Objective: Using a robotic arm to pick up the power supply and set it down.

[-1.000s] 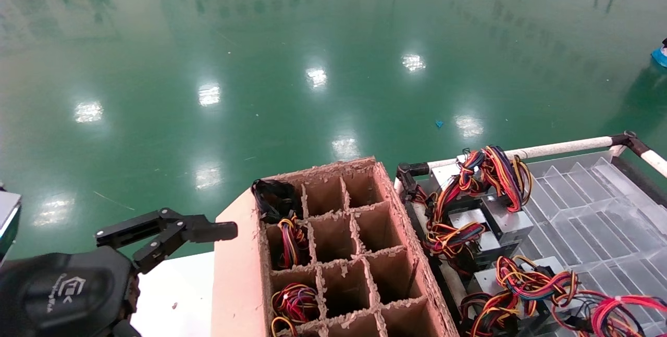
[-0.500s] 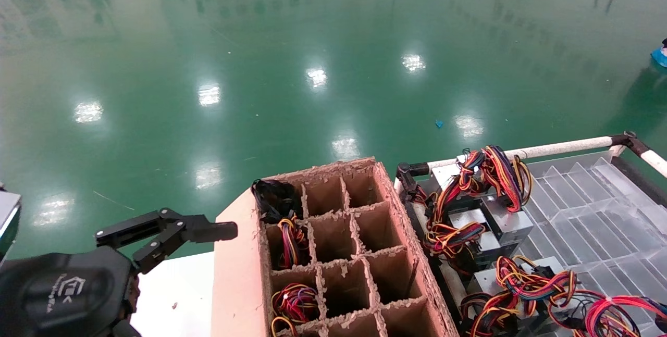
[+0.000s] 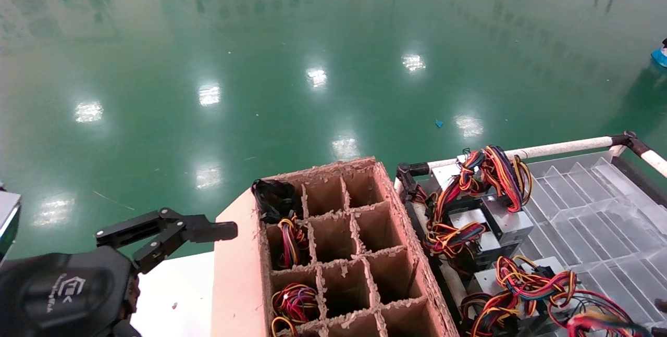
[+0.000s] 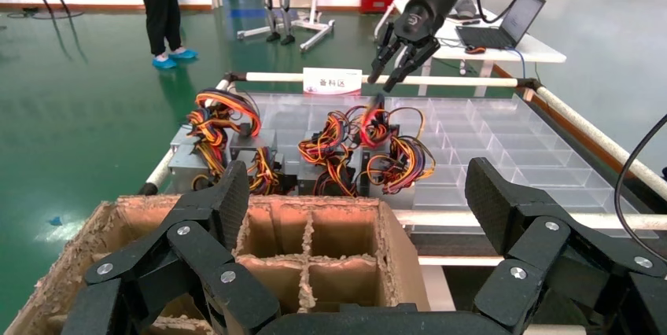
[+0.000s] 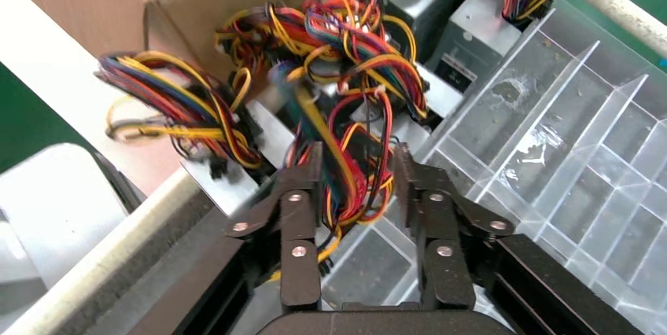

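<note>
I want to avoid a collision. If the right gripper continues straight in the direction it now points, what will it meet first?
Most likely the red, orange and yellow wire bundle of the power supply. The right gripper is open, and the wires already lie between its fingers. The grey box seems just beyond; depth is unclear.

Head view high, looking down; wrist views close; all share cardboard crate.

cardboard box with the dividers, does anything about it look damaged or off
Yes. The cardboard box has ragged, torn top edges and its dividers are frayed and crumbling rather than cleanly cut. A loose black wire bundle spills over the rim of its far-left cell. Some cells hold coloured wires, most look empty.
</note>
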